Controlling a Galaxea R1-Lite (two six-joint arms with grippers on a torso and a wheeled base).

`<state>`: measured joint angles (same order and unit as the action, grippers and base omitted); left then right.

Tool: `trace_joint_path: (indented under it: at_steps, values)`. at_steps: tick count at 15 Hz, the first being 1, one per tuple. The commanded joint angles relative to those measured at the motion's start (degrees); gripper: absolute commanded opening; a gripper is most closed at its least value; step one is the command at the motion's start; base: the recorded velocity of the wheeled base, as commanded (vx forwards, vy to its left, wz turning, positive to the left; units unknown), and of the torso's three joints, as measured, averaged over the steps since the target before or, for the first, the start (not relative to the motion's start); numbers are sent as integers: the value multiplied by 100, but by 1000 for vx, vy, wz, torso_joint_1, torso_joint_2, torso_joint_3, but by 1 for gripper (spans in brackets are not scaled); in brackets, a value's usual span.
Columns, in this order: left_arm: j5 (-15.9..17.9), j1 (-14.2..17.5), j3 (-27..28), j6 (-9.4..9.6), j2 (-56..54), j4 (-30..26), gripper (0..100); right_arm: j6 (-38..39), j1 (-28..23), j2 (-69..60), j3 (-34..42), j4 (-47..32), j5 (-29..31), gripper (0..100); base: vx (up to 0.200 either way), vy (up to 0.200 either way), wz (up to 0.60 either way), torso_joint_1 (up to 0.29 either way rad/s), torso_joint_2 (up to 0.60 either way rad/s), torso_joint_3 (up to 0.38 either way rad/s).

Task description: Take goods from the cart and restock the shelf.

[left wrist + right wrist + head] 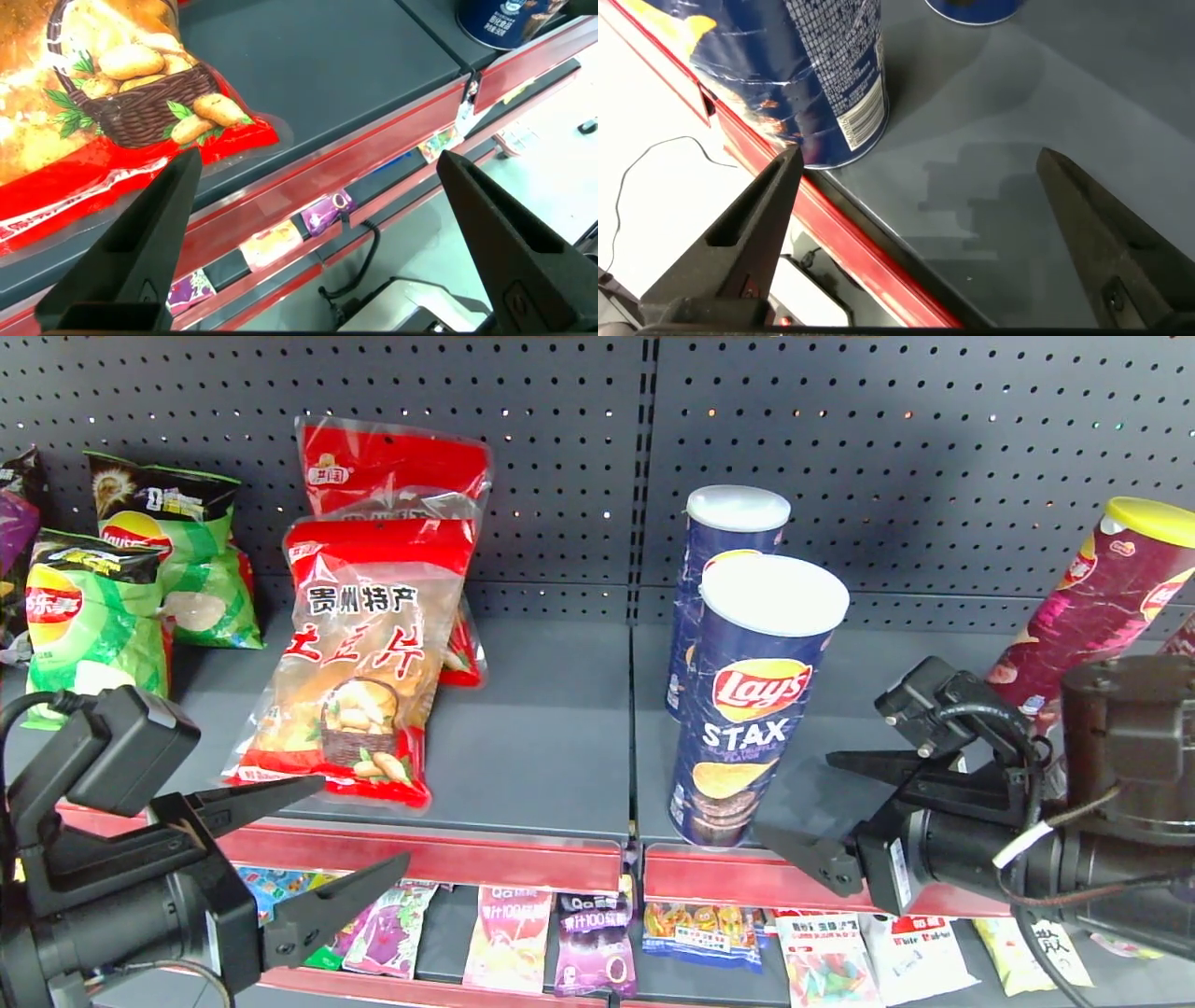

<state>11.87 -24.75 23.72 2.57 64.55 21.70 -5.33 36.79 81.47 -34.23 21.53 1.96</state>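
Open and empty jaws on both: left gripper [364,821] hangs before the red potato-chip bag [359,653], right gripper [794,793] just beside the front blue chip can [752,700], 1 of 2 on the shelf [541,747]. Probably another cart trip follows.

2 blue chip cans [756,709] stand upright on the shelf [541,737], just left of the right hand [794,793].

Shelf [541,737] bears bags [359,653], perhaps four cans [747,700].
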Motion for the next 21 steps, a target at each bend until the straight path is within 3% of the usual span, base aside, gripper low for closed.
trace_joint_path:
  at_steps: [1, 4, 5, 7, 9, 10, 11, 12, 13, 15, 17, 18, 20, 21]
  values:
    - [-1, 5, -26, -2, -21, -8, 100, 5, 3, -52, 22, 0, 15, 100, 0, 0, 0, 0, 0, 0]
    - [-27, 75, -254, -2, -382, -25, 100, -30, 91, -439, 127, -17, 76, 100, 0, 0, 0, 0, 0, 0]
    - [-27, 436, -535, -11, -812, -148, 100, -144, 452, -914, 347, -35, 296, 100, 0, 0, 0, 0, 0, 0]
    - [-27, 620, -729, -11, -1278, -359, 100, -153, 548, -1546, 690, -43, 366, 100, 0, 0, 0, 0, 0, 0]
    - [-62, 972, -729, -81, -2113, -1273, 100, -144, 487, -2671, 804, -685, 366, 100, 0, 0, 0, 0, 0, 0]
    - [-54, 1288, -694, -161, -2799, -2161, 100, -144, 267, -3533, 479, -1863, 366, 100, 0, 0, 0, 0, 0, 0]
    - [-54, 1297, -694, -161, -2843, -2214, 100, -135, 258, -3577, 461, -1933, 366, 100, 0, 0, 0, 0, 0, 0]
    - [-54, 1411, -685, -240, -3493, -2917, 100, -118, 21, -4227, 162, -2970, 375, 100, 0, 0, 0, 0, 0, 0]
    - [-124, 1473, -667, -266, -4460, -3989, 100, -100, -550, -5159, -128, -4183, 384, 100, 0, 0, 0, 0, 0, 0]
    - [-625, 1543, -632, -266, -5189, -4912, 100, 164, -1543, -5853, -277, -5097, 384, 100, 0, 0, 0, 0, 0, 0]
    - [-1047, 1552, -544, -486, -5471, -5404, 100, 682, -2545, -6169, -356, -5809, 384, 100, 0, 0, 0, 0, 0, 0]
    - [-1170, 1561, -544, -530, -5471, -5413, 100, 752, -2747, -6196, -339, -5879, 384, 100, 0, 0, 0, 0, 0, 0]
    - [-2163, 1789, -632, -908, -5383, -5422, 100, 963, -4303, -6459, 110, -5923, 393, 100, 0, 0, 0, 0, 0, 0]
    - [-2216, 1921, -676, -960, -5409, -5431, 100, 946, -4725, -6609, 241, -5941, 375, 100, 0, 0, 0, 0, 0, 0]
